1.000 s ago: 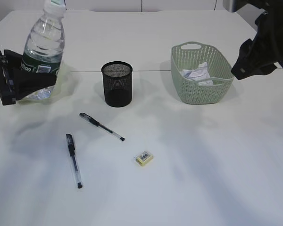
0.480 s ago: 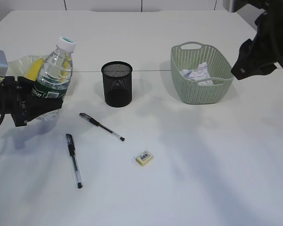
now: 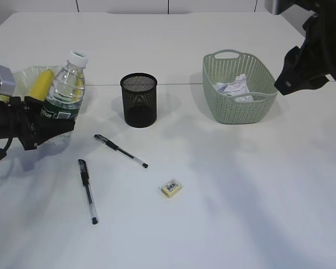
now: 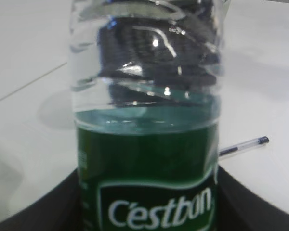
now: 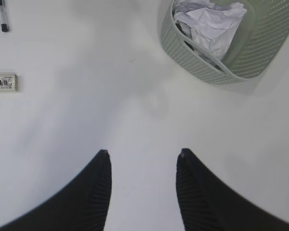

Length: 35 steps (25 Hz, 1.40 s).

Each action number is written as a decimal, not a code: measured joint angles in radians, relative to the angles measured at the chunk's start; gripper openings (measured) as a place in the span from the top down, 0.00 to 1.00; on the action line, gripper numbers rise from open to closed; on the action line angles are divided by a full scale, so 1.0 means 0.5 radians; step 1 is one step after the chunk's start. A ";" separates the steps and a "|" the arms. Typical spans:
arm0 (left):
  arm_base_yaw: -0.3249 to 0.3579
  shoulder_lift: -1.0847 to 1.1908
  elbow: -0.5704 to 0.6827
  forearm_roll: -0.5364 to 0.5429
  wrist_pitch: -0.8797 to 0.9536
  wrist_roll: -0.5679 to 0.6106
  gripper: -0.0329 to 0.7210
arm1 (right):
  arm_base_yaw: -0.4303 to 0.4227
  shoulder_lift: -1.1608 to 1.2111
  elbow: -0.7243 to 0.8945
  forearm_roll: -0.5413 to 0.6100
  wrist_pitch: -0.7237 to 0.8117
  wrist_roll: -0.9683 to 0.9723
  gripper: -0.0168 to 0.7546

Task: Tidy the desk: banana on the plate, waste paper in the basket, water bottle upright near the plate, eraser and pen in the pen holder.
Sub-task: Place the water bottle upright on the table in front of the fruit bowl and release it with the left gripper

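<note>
My left gripper (image 3: 49,121) is shut on the water bottle (image 3: 65,89) at its dark green label. It holds the bottle almost upright, low over the desk (image 3: 224,213) and just in front of the plate (image 3: 23,74). The banana (image 3: 40,83) lies on that plate. In the left wrist view the bottle (image 4: 144,144) fills the frame between the dark fingers. Two pens (image 3: 120,151) (image 3: 87,190) and the eraser (image 3: 172,188) lie on the desk. The pen holder (image 3: 139,100) stands at the middle. Waste paper (image 3: 233,88) sits in the basket (image 3: 257,103). My right gripper (image 5: 142,154) hangs open and empty, high at the right.
In the right wrist view the basket (image 5: 250,57) with the paper (image 5: 209,24) is at the upper right. The eraser (image 5: 4,82) and a pen tip (image 5: 2,19) are at the left edge. One pen (image 4: 243,146) shows beside the bottle.
My left gripper has brought the bottle down from high at the left to just above the desk by the plate, uncovering the banana. The right arm has not moved.
</note>
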 joint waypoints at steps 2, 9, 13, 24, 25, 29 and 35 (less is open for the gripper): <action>0.000 0.041 0.000 0.000 0.000 -0.004 0.42 | 0.000 0.004 0.000 0.000 0.000 0.000 0.55; 0.000 0.139 -0.004 -0.003 -0.001 0.024 0.42 | 0.000 0.074 0.000 0.024 0.000 0.000 0.55; 0.000 0.201 -0.007 -0.003 -0.005 0.038 0.42 | 0.000 0.085 0.000 0.037 0.000 0.000 0.55; 0.000 0.247 -0.011 -0.036 0.008 0.047 0.42 | 0.000 0.103 0.000 0.040 0.000 0.000 0.55; 0.006 0.253 -0.011 -0.040 0.017 0.047 0.42 | 0.000 0.103 0.000 0.041 0.000 0.000 0.55; 0.032 0.287 -0.015 -0.062 0.072 0.047 0.42 | 0.000 0.103 0.000 0.044 -0.004 0.000 0.55; 0.072 0.322 -0.011 -0.083 0.132 0.047 0.42 | 0.000 0.103 0.000 0.044 -0.035 0.000 0.55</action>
